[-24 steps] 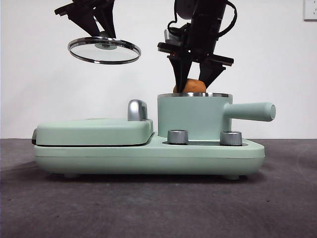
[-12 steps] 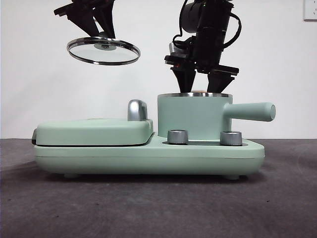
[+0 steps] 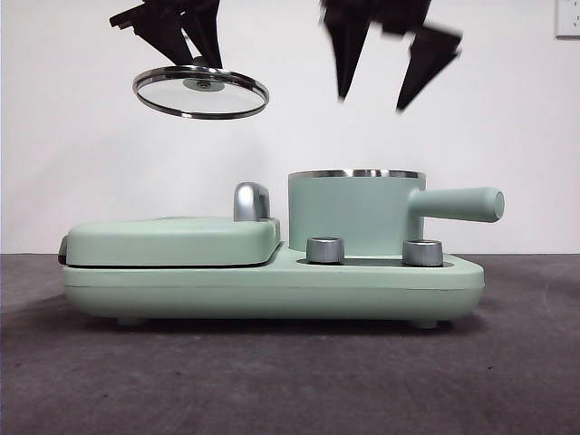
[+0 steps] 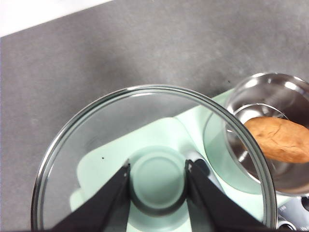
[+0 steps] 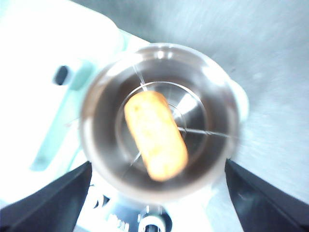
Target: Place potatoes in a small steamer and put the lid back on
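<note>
The orange-brown potato lies on the bottom of the small mint-green steamer; it also shows in the left wrist view, but the pot wall hides it in the front view. My right gripper is open and empty, high above the steamer. My left gripper is shut on the green knob of the glass lid. It holds the lid in the air over the flat griddle cover, left of the steamer.
The steamer stands on a mint-green cooker base with two steel dials in front. A chrome handle rises from the griddle cover. The steamer's side handle points right. The table is dark grey.
My right gripper lowered the potato into the steamer, let it go and rose clear with its jaws open. The lid in my left gripper shifted slightly right.
</note>
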`<state>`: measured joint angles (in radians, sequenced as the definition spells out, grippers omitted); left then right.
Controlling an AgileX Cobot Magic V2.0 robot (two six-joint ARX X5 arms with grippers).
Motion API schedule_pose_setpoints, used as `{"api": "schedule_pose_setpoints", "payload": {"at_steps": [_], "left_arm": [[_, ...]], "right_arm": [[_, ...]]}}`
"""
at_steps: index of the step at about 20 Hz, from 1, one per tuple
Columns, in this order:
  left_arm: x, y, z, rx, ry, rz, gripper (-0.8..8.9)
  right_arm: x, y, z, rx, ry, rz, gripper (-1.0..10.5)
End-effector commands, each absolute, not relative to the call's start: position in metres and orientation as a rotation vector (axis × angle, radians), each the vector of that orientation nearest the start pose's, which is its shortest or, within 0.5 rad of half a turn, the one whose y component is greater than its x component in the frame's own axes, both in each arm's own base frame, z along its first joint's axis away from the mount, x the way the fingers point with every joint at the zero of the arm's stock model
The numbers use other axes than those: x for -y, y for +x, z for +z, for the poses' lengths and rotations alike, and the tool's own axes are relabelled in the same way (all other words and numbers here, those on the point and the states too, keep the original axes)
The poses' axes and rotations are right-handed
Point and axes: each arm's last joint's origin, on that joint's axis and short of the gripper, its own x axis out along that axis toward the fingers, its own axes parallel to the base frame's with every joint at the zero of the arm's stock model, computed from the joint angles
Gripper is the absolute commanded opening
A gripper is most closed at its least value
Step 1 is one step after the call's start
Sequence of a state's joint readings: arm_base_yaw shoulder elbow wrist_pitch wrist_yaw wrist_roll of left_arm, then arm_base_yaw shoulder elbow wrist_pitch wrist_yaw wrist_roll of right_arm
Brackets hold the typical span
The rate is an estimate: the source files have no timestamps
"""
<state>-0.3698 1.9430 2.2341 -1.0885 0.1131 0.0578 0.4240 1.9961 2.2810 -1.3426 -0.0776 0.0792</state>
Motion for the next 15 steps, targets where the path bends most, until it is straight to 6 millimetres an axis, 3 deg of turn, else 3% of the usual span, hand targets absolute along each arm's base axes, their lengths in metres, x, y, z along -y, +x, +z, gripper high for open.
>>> {"api": "schedule_pose_setpoints", "payload": {"at_steps": [1,3,6,15], "left_arm": [[0.157,0.364,0.423,-0.732,0.148,-0.513,0.17],[0.168,0.359,0.423,-0.731,0.155,-0.54,0.17],[0.188,0.35,0.423,-0.718,0.175,-0.594,0.17],[0.259,0.336,0.406,-0.658,0.236,-0.758,0.17]], "right_arm": [[-0.151,0.327,0.404,-1.099,-0.132,0.414,4.4],[-0.137,0.295,0.415,-1.091,-0.139,0.421,4.4],[-0.117,0.251,0.413,-1.1,-0.142,0.421,4.3],[-0.067,0.138,0.36,-0.8,-0.036,0.453,4.3]]}}
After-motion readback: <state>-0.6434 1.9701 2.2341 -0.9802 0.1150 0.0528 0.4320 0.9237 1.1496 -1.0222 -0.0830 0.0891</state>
